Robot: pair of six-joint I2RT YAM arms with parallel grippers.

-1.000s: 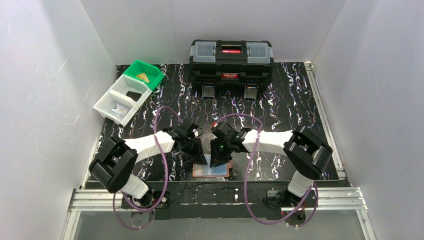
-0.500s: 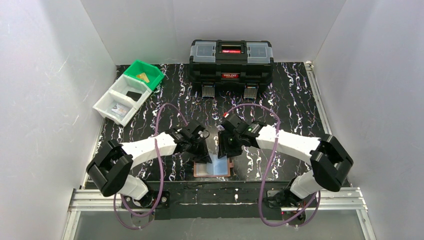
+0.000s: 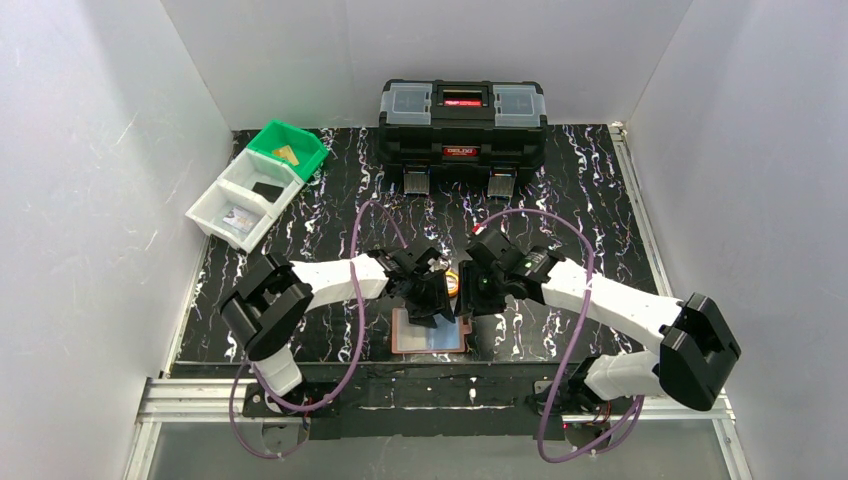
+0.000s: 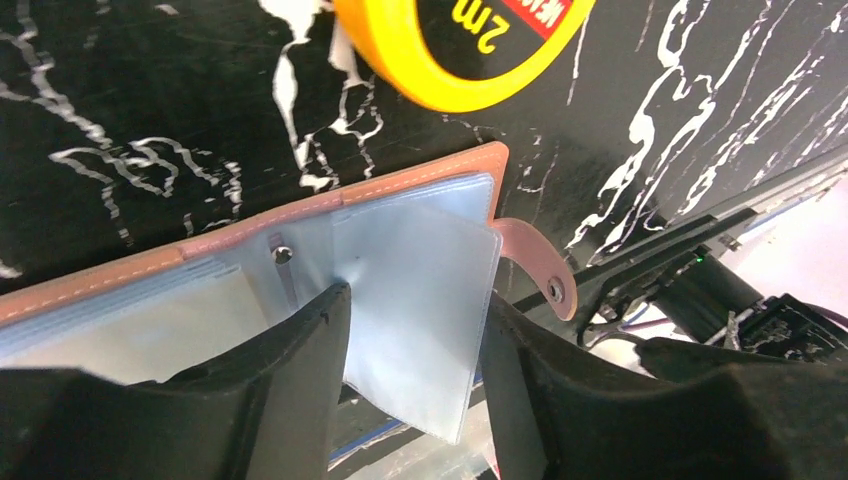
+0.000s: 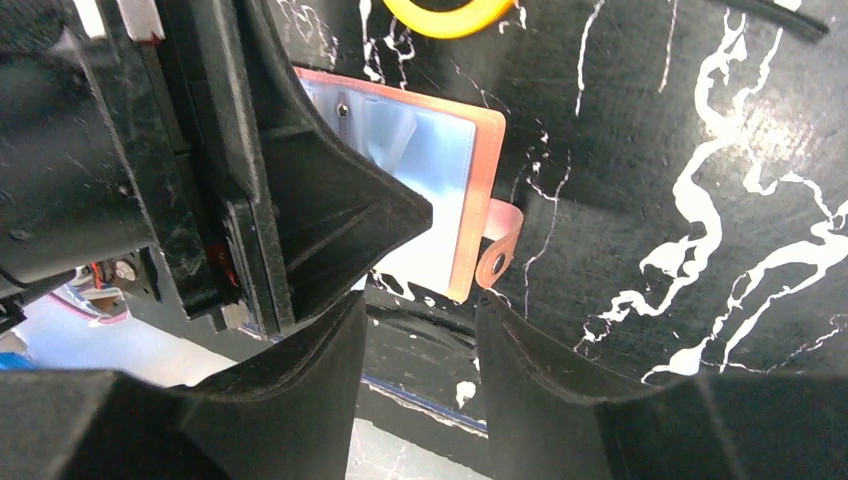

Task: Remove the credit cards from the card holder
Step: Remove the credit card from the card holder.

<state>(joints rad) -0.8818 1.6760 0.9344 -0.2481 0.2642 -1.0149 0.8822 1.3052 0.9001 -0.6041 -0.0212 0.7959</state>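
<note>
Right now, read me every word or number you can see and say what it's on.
"2m": on the yellow tape measure.
More white letters beside it, cut off by the picture's edge: unreadable.
Front label on the toolbox: too small to read.
Card holder: no writing visible.

The card holder (image 4: 300, 212) is smooth leather, its sleeves (image 4: 415, 290) matte, frosted plastic (faintly bluish).
</note>
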